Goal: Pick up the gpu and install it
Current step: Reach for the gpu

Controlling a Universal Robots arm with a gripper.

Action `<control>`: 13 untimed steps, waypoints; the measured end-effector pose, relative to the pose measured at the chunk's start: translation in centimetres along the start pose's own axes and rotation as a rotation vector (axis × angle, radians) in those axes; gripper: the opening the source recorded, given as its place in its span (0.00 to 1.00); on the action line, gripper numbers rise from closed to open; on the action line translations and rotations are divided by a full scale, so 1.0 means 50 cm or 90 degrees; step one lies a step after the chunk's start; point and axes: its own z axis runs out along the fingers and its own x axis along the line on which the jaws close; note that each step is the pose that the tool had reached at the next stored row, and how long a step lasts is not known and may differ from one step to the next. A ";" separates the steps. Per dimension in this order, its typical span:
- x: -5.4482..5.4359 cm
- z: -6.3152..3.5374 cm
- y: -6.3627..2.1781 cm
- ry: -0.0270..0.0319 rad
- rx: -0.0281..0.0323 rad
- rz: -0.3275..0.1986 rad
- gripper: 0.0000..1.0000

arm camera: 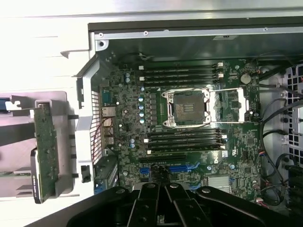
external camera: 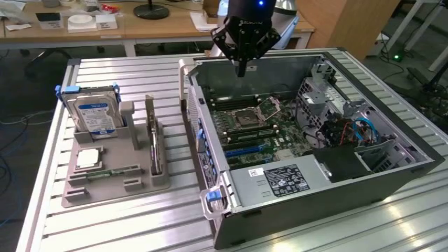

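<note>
1. The black two-finger gripper is clenched, its fingers pressed together with nothing between them.
2. It hangs above the far end of the open dark grey metal computer case, over the green motherboard and clear of the board's surface.
3. The gpu, a thin flat dark expansion card with a silver metal bracket at one end, stands on its long edge in a slot of the grey plastic holder tray.
4. That tray lies on the ribbed aluminium table, just beside the case on the exterior view's left.
5. The gpu is in the tray slot nearest the case wall, well apart from the gripper: it sits lower, outside the case, toward the exterior view's left and nearer that camera.
6. Nothing touches the card apart from its slot.
7. On the same tray, farther toward the exterior view's left, a boxy silver hard drive with a blue label stands upright, a square silver processor chip lies flat, and a narrow green memory stick lies beside the chip.
8. In the wrist view the blue expansion slots on the motherboard lie just ahead of the fingers.
</note>
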 end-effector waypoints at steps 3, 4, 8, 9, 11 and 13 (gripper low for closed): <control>0.009 0.000 -0.001 0.0000 0.0000 0.000 0.10; 0.012 0.000 -0.001 0.0000 0.0000 0.000 0.10; 0.026 -0.001 -0.002 0.0000 -0.0001 0.000 0.10; 0.029 -0.001 -0.002 0.0000 0.0000 0.000 0.10; 0.035 -0.001 -0.003 0.0000 0.0000 0.000 0.10; 0.046 -0.001 -0.004 0.0000 0.0000 0.000 0.10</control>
